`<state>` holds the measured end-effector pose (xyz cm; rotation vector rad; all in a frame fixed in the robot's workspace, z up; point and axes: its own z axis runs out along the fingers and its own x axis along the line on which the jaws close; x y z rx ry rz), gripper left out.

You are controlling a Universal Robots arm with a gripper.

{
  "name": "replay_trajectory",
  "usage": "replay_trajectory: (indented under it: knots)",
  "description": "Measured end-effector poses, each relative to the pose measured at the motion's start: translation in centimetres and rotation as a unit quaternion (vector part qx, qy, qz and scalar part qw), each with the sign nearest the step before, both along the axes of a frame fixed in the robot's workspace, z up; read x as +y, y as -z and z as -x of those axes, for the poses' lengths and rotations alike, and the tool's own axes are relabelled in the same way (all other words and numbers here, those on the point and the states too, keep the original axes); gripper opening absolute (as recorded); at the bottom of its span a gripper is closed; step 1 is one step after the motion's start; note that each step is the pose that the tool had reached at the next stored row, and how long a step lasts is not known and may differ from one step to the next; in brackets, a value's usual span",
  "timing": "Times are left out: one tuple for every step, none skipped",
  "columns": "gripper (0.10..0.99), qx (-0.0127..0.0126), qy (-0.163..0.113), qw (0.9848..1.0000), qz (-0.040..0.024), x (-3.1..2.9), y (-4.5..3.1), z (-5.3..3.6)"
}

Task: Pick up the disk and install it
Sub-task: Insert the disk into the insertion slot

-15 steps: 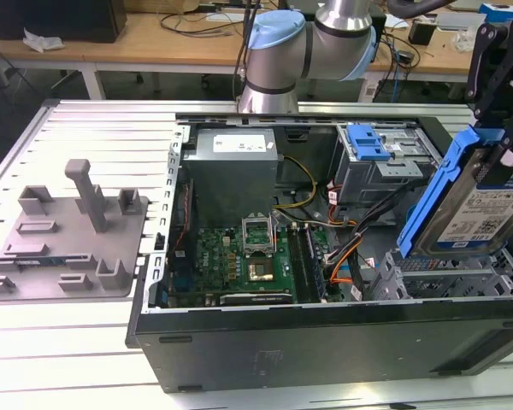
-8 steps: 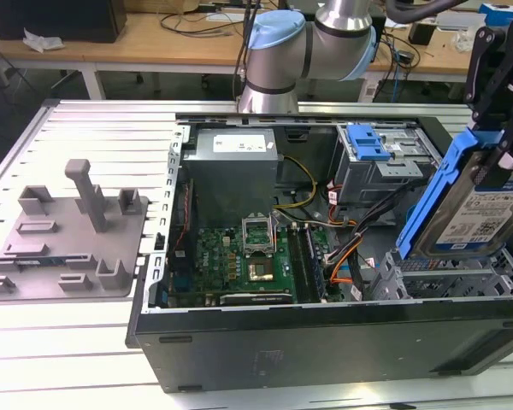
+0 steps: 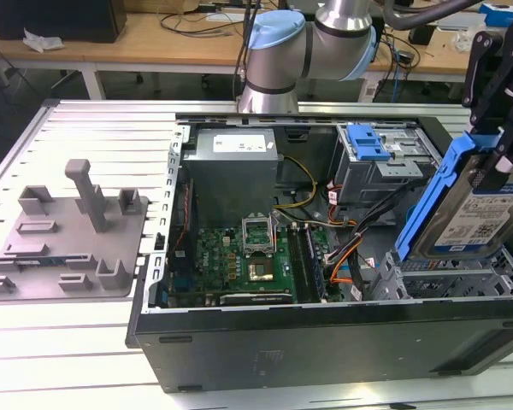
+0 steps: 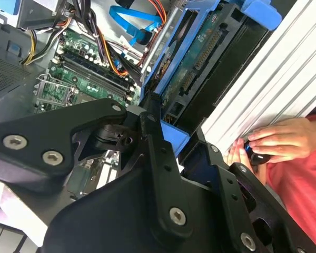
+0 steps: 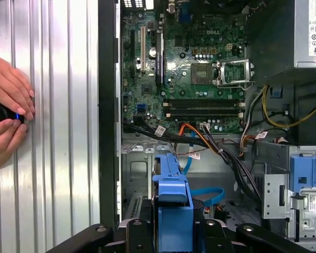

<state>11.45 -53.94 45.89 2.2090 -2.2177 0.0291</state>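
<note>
Disk [image 3: 474,209] hangs tilted, clamped tight in the gripper [image 3: 498,158]. Below the gripper, an open computer case [image 3: 325,342] sits on a slotted metal table [image 3: 85,128].

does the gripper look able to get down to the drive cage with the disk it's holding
Probably yes: the gripper holds the disk tilted over the drive cage, and the orange cables lie beside the cage, not across it, as far as shows.
</note>
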Motion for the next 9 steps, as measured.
replay_trajectory:
  knots:
    - [0.365, 0.0000, 0.000, 1.0000, 0.0000, 0.00, 0.10, 0.00]
    - [0.365, 0.0000, 0.000, 1.0000, 0.0000, 0.00, 0.15, 0.00]
    - [0.365, 0.0000, 0.000, 1.0000, 0.0000, 0.00, 0.20, 0.00]
    - [0.365, 0.0000, 0.000, 1.0000, 0.0000, 0.00, 0.27, 0.00]
    - [0.365, 0.0000, 0.000, 1.0000, 0.0000, 0.00, 0.31, 0.00]
    - [0.365, 0.0000, 0.000, 1.0000, 0.0000, 0.00, 0.36, 0.00]
    - [0.365, 0.0000, 0.000, 1.0000, 0.0000, 0.00, 0.40, 0.00]
    - [0.365, 0.0000, 0.000, 1.0000, 0.0000, 0.00, 0.45, -0.01]
    - [0.365, 0.0000, 0.000, 1.0000, 0.0000, 0.00, 0.49, -0.01]
